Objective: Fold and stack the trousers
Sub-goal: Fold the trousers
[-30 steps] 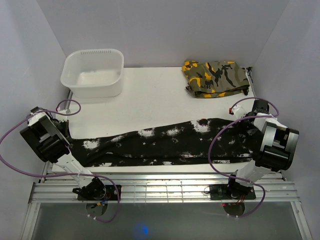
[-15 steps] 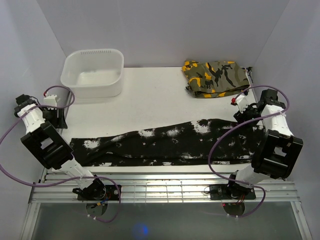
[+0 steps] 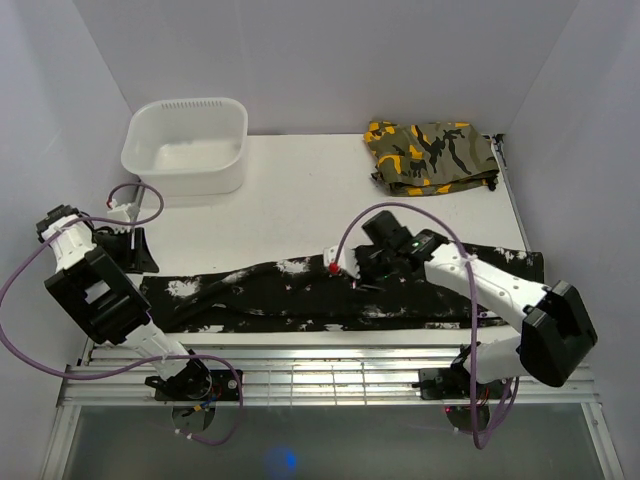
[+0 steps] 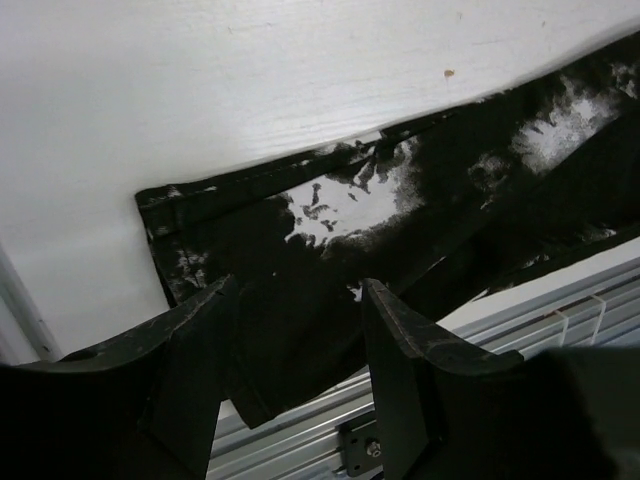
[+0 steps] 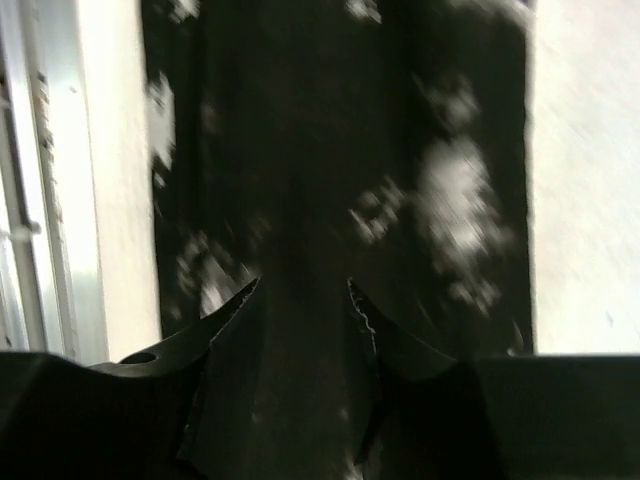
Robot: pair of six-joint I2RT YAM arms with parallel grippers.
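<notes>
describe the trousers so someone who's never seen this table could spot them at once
On the white table, along its near edge, a long strip of cloth lies flat from left to right: the trousers. They are black with white splotches, unlike the folded olive camouflage garment at the far right corner and the white tub at the far left.

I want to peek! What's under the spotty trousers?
The trousers lie on the white table, which shows beside them. Whatever is beneath the cloth is covered.
</notes>
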